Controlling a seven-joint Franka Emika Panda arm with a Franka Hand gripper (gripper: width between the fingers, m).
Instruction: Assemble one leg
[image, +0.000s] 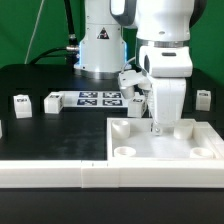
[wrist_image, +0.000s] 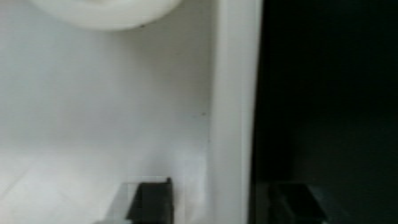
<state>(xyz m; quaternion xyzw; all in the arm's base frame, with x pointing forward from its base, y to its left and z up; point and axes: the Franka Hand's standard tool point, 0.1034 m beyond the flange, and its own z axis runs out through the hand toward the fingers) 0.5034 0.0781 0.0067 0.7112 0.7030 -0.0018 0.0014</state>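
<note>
The white square panel with round corner sockets lies at the front on the exterior view's right. My gripper points straight down at its far edge. In the wrist view the gripper stands astride the panel's edge: one fingertip is over the white surface, the other is dim over the black table. The jaws are apart and hold nothing. A round socket shows in the wrist view. Two legs sit at the left, one leg at the right.
The marker board lies at mid table behind the panel. Another small tagged white piece sits tilted behind my gripper. A long white ledge runs along the front edge. The robot base stands at the back.
</note>
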